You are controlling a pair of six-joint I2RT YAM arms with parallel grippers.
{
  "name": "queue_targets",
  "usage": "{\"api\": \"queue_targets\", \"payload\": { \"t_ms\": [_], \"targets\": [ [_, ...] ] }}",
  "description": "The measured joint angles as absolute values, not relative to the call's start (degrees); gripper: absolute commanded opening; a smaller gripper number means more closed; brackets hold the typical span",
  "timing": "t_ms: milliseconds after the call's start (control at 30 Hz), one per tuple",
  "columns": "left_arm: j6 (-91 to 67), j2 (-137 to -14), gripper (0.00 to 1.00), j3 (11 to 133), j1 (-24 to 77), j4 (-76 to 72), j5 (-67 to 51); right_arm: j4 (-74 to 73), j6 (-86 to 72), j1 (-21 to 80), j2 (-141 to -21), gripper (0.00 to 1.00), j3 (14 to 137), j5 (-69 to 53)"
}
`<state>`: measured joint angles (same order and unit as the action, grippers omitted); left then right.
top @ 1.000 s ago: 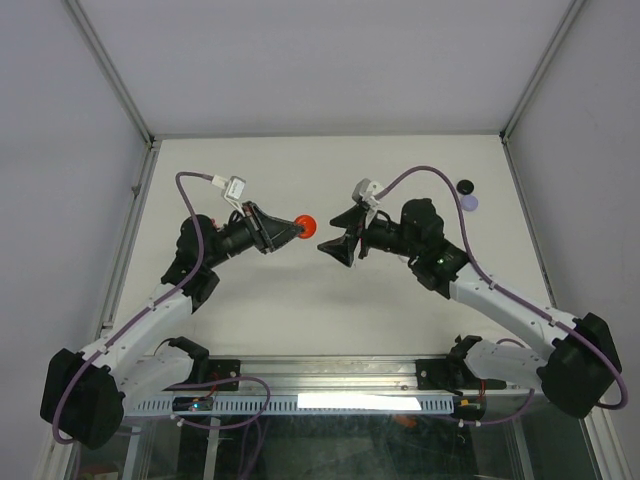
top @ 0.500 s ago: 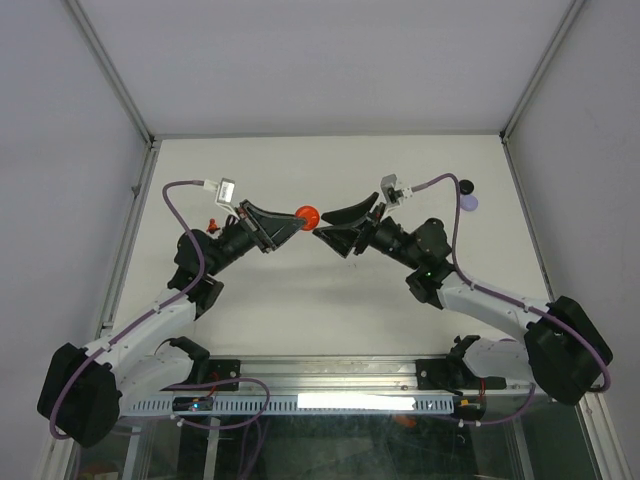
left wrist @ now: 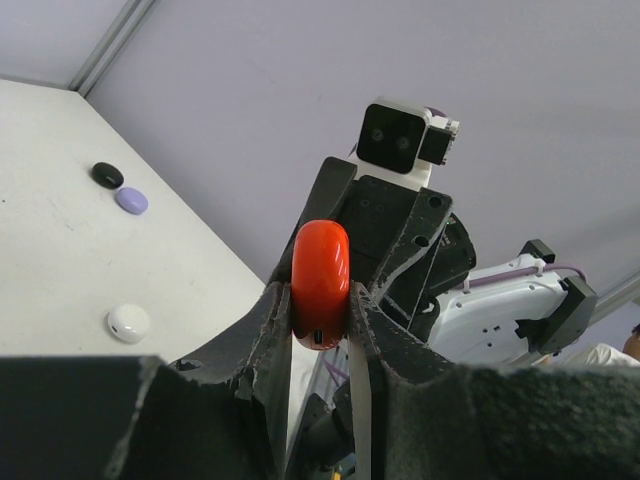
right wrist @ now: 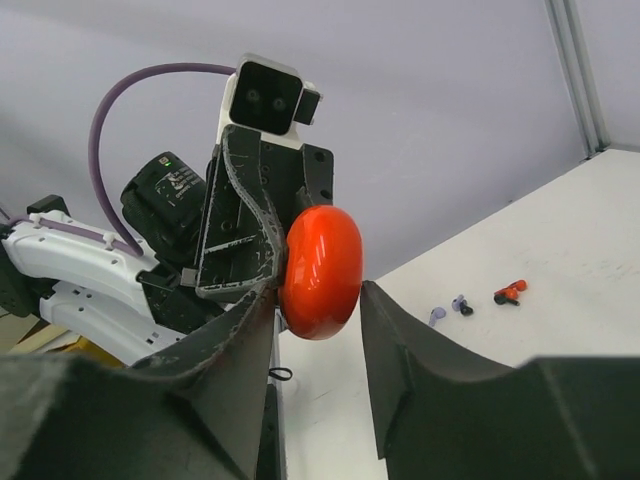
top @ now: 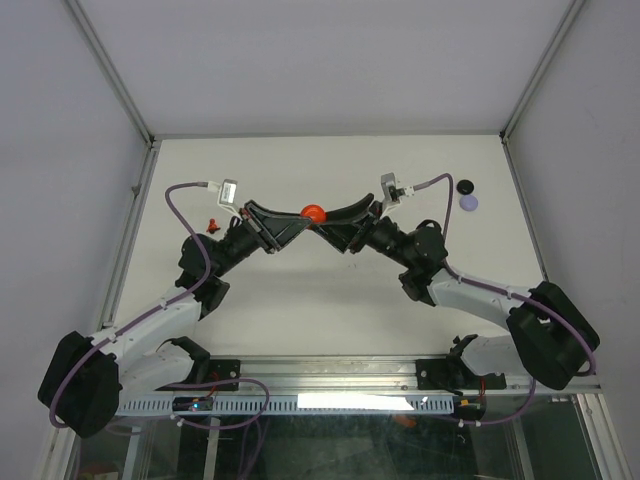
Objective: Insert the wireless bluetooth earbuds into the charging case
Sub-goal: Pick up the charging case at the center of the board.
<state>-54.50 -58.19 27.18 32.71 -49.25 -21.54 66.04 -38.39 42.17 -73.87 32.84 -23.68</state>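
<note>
Over the middle of the white tabletop (top: 330, 165), my left gripper (left wrist: 320, 305) pinches a red case (left wrist: 320, 270); my right gripper (right wrist: 318, 292) stands spread on either side of it.

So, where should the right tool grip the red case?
Grip the red case by the rounded end poking out of the left tool, coming head-on from the opposite side. That end is bare, and the right tool has its open fingers either side of it.

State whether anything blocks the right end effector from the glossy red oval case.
Nothing visible does. The glossy red oval case, clamped in the left end effector, sits between the open fingers of the right end effector.
</note>
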Motion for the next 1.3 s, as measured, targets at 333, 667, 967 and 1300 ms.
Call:
{"api": "queue_targets", "payload": {
  "t_ms": [333,667,967,1300],
  "targets": [
    [-55.07,-58.48,0.38,25.50,33.04,-54.68,-21.50,70.13,-40.64,42.19,-75.22,0.03,32.84,-26.24],
    [-48.07,-55.31,0.59,26.33,33.01,-43.35,-22.90,61.54,-34.44,39.48,-71.50,0.00,33.26,-34.02],
    [-33.61,-51.16,0.61,34.37,32.91,-23.99,-28.03,33.74,-20.49,36.60,-67.51,0.00,44.86,-43.81],
    [-21.63,-50.87,0.50,42.04,32.53,-9.52,-35.07,5.65,-3.38,36.45,-67.29,0.00,54.87,-50.17]
  ]
}}
